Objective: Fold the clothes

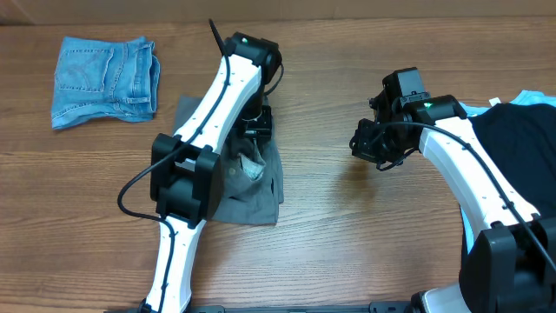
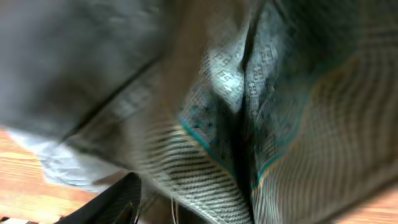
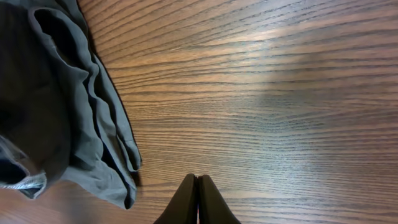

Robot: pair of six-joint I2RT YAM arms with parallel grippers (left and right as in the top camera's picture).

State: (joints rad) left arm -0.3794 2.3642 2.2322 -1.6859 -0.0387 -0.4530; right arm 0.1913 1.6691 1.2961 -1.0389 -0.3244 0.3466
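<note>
The left arm (image 1: 213, 97) is hiding its own jaws from above, and its wrist camera is showing only blurred grey cloth and a patterned lining, so I cannot tell whether they are gripping. The grey garment (image 1: 259, 196) is lying crumpled mid-worktop (image 1: 347, 252). The right arm (image 1: 460, 165) is hovering near it, jaws pressed together on nothing. Folded jeans (image 1: 104, 78) are sitting far left, dark clothes (image 1: 521, 139) far right.
</note>
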